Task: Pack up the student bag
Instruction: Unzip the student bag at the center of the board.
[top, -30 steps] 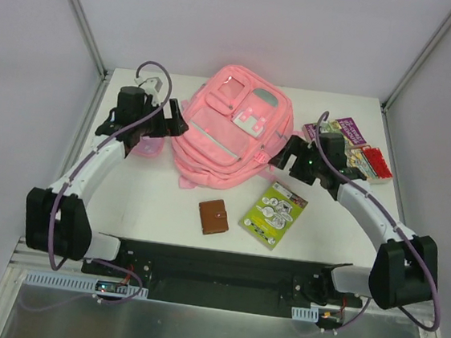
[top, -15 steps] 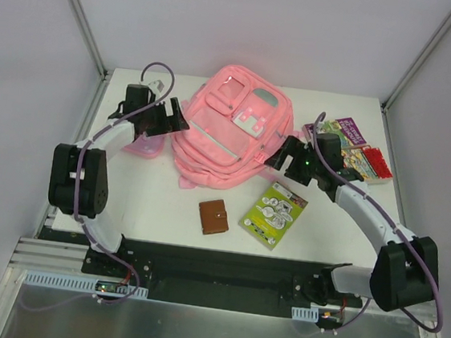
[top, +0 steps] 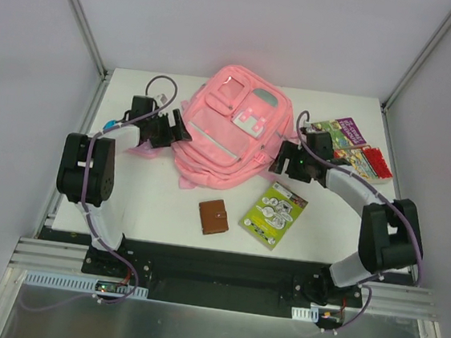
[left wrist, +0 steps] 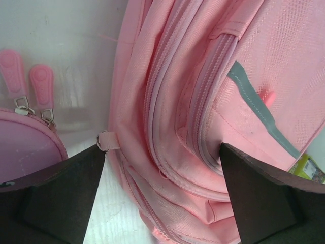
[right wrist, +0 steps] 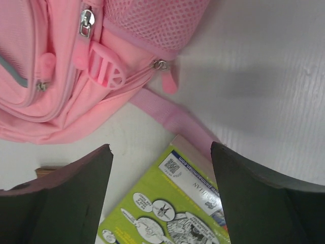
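student bag [top: 230,129] lies flat at the back middle of the table [top: 149,201], front pockets up. left gripper [left wrist: 162,152] sits at the bag's left side, jaws spread wide, pinching nothing. right gripper [right wrist: 161,147] sits by the bag's right lower corner, jaws likewise spread and empty, above a pink strap [right wrist: 172,119] and a green booklet [right wrist: 167,213].
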